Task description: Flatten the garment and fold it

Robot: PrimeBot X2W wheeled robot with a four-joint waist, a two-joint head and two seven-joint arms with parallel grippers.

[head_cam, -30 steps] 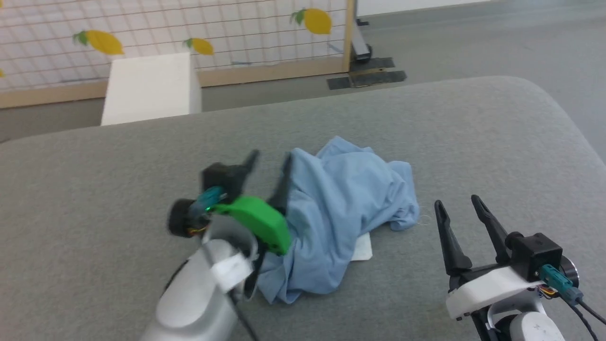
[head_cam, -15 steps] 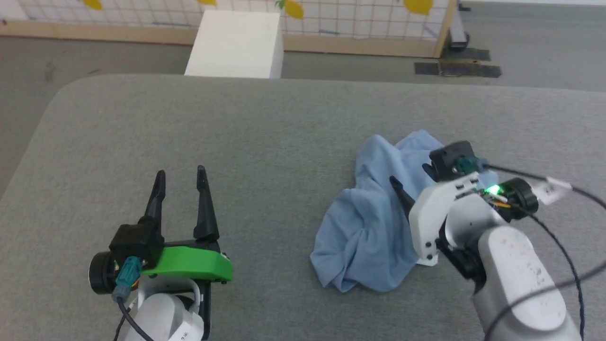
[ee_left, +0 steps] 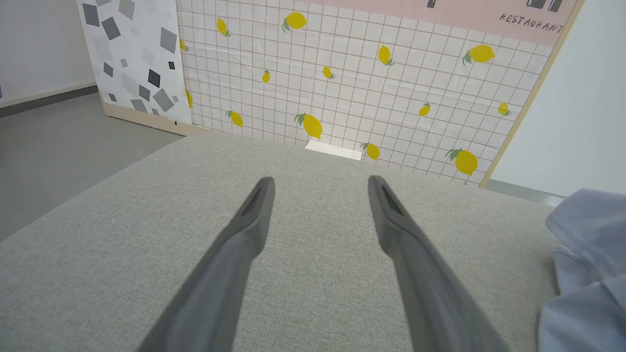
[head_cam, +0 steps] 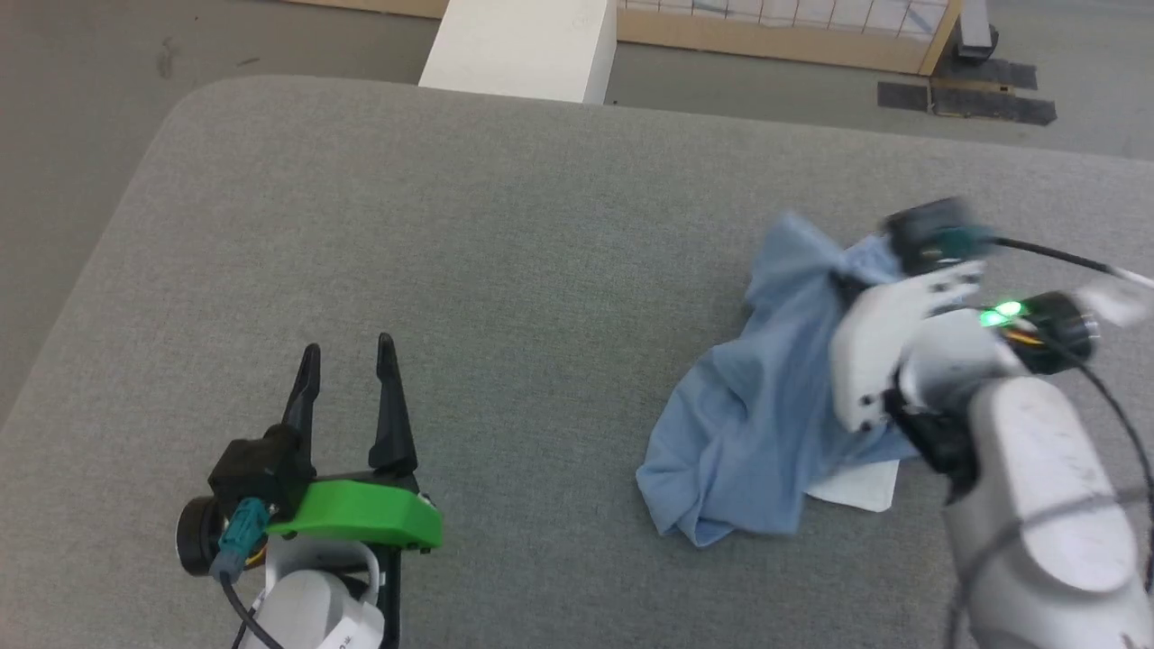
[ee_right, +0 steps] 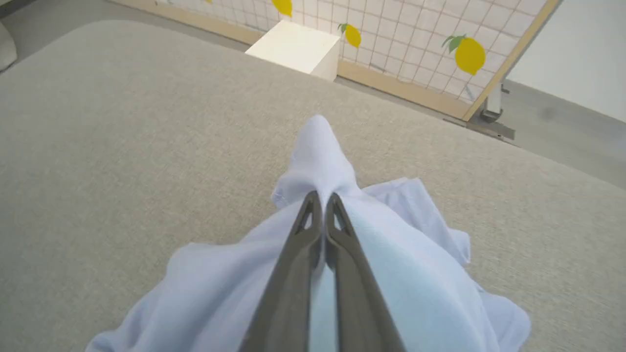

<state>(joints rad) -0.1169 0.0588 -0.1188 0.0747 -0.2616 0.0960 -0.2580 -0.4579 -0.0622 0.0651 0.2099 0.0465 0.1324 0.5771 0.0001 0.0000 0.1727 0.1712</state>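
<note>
1. Hovering over the bare surface (head_cam: 505,234), the left gripper (head_cam: 348,344) is spread wide and holds nothing. The garment lies well off to its right, and only an edge of it shows at the right of the left wrist view.
2. The garment (head_cam: 748,424) is a crumpled light blue heap, bunched and creased. Most of it spreads to the left of the right gripper and on its near side. A white piece (head_cam: 856,487) pokes out from under the near edge, below that gripper's wrist.
3. The right gripper (ee_right: 323,195) sits on top of the heap with its fingers pressed together on a fold of the garment. The cloth stands up in a small peak just past the tips.
4. By my reading, the task is barely begun. One pinch has been taken, but nothing lies flat, no sleeve or hem is laid out, and no fold has been made.
5. The heap has yet to be drawn open, spread and smoothed, and then folded. That likely needs the left gripper to cross over for a second hold.
</note>
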